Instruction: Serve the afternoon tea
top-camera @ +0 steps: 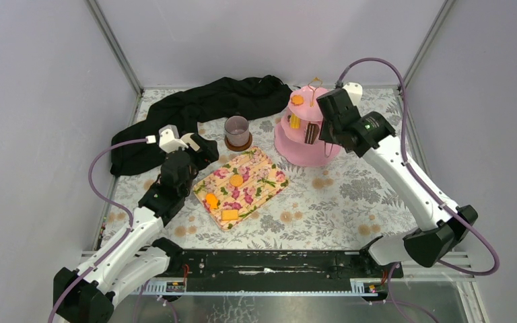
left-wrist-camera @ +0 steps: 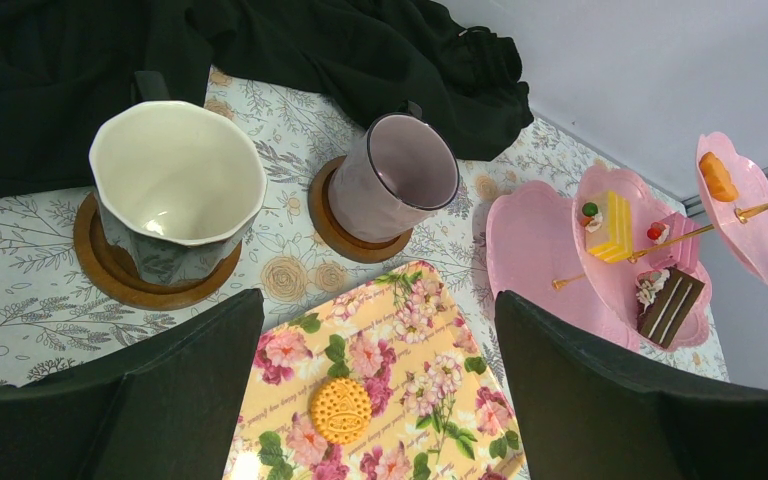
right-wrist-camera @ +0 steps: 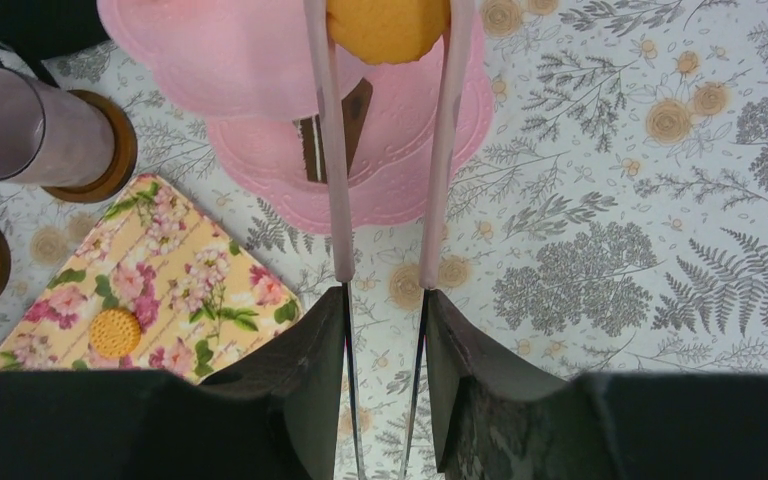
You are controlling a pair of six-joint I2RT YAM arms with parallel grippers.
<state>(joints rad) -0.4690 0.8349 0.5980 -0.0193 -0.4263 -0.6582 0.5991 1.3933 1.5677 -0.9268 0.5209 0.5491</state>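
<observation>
Right gripper (right-wrist-camera: 385, 305) clamps tongs (right-wrist-camera: 332, 150) pinching an orange biscuit (right-wrist-camera: 387, 25) at the pink stand (right-wrist-camera: 250, 60). Left gripper (left-wrist-camera: 378, 305) gapes wide near the cream mug (left-wrist-camera: 175, 170).

The worktop (top-camera: 357, 202) lies open at the near right. Far left, the black cloth (top-camera: 195, 108) blocks the edge; the dark mug (left-wrist-camera: 175, 190) and mauve mug (top-camera: 236, 130) fill the gap between it and the floral napkin (top-camera: 259, 178). Tongs (right-wrist-camera: 328, 150) in the right gripper (right-wrist-camera: 383, 300) bar the top of the pink stand (top-camera: 296, 148)

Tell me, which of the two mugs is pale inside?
The dark mug, at the left of the left wrist view: its lining is cream. The mauve-grey mug beside it is dull purple inside and out.
</observation>
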